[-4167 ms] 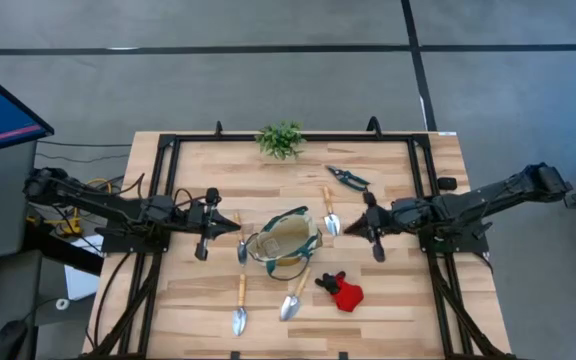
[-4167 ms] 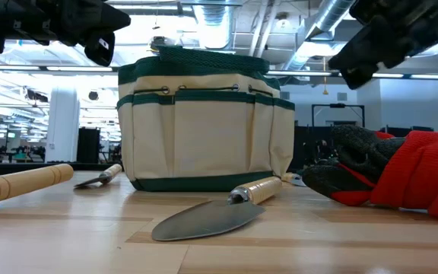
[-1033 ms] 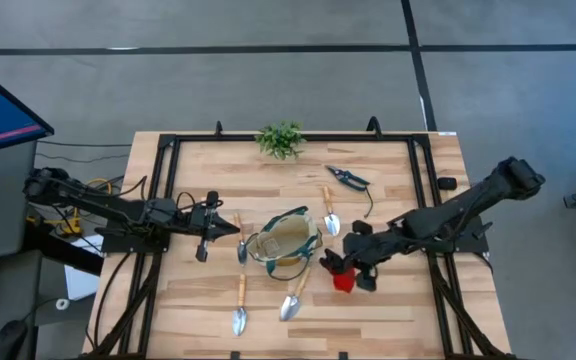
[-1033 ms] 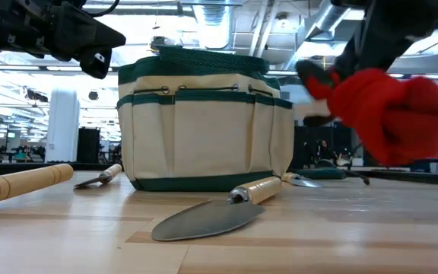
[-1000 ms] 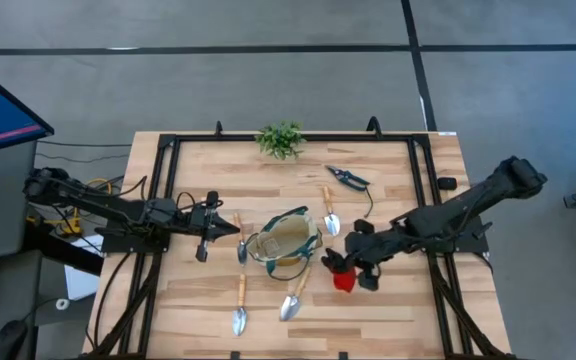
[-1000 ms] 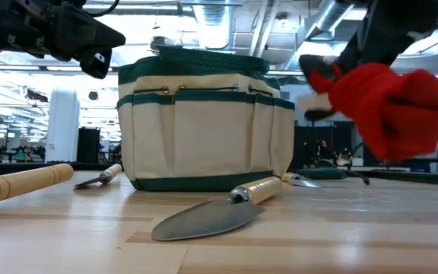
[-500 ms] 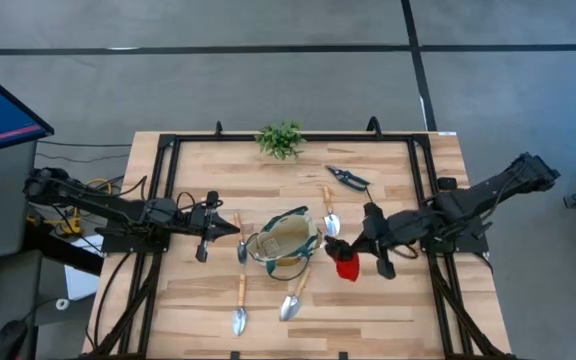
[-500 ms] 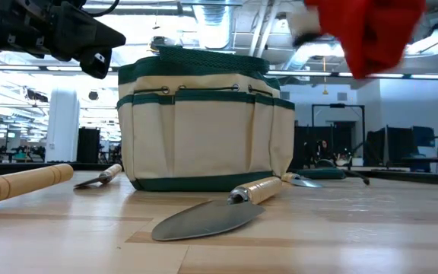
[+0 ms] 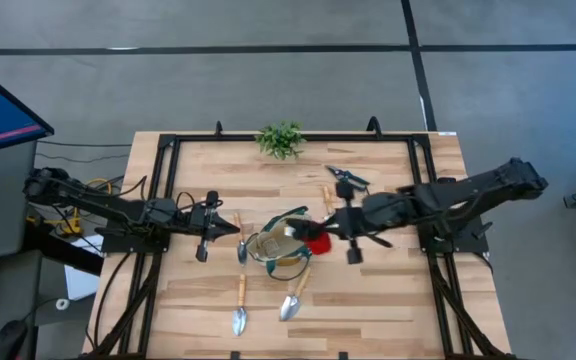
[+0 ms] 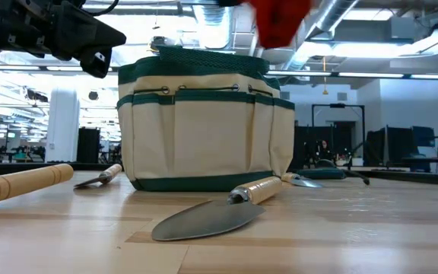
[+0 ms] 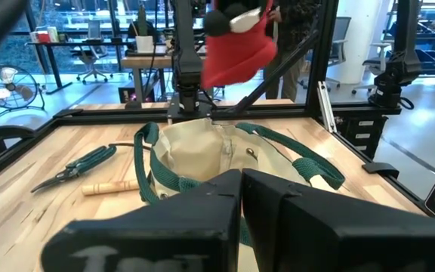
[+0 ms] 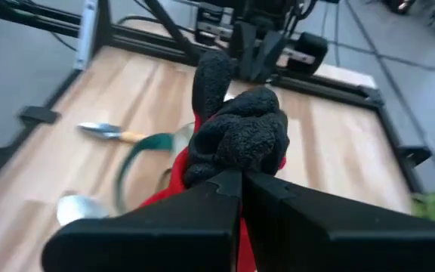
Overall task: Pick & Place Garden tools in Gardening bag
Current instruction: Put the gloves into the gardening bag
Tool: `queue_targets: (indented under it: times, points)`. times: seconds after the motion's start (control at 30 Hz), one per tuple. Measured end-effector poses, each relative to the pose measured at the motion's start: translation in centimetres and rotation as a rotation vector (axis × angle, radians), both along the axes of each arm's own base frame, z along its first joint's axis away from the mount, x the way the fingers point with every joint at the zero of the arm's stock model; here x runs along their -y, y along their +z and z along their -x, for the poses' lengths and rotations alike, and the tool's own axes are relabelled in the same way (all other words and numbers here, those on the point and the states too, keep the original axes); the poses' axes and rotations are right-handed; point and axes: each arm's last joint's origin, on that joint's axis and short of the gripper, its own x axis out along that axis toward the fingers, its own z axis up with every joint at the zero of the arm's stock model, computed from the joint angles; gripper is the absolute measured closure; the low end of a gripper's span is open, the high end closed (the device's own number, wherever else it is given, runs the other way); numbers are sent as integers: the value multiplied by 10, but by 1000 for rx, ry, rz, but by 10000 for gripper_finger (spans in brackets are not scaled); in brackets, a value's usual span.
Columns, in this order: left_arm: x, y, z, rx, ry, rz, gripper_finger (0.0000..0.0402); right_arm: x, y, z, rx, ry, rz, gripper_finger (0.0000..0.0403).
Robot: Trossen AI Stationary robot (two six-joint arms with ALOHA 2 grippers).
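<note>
1. Above the right edge of the tan fabric gardening bag with green trim (image 9: pixel 281 243), the red-and-black glove (image 9: pixel 315 241) hangs clamped in the right gripper (image 9: pixel 323 235).
2. Wooden-handled silver trowels (image 9: pixel 294 293) lie around the bag; dark pruning shears (image 9: pixel 348 178) lie near the leafy plant (image 9: pixel 280 139).
3. Left gripper (image 9: pixel 236 229): closed, empty, just left of the bag.

Light wooden table (image 9: pixel 388 290) in a black frame, set with garden tools

The tan gardening bag (image 9: pixel 280 243) stands just beside the right claw (image 9: pixel 320 236); three trowels (image 9: pixel 240 302) (image 9: pixel 294 293) (image 9: pixel 241 240) lie past it, a fourth (image 9: pixel 327 207) by the claw, shears (image 9: pixel 347 177) and a leafy plant (image 9: pixel 280 139) toward the far edge.
</note>
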Motion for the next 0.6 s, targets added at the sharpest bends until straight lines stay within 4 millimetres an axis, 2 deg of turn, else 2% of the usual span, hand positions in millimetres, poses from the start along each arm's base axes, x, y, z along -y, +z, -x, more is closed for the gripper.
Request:
queue_targets:
  times: [0.2, 0.47, 0.6]
  points:
    - [0, 0, 0, 0, 0, 0, 400, 13, -14, -32, 35, -33, 59, 403]
    - [0, 0, 0, 0, -1, 0, 400, 23, -37, -56, 7, -52, 75, 403]
    - [0, 0, 0, 0, -4, 0, 400, 24, -42, -60, -11, -12, 31, 403]
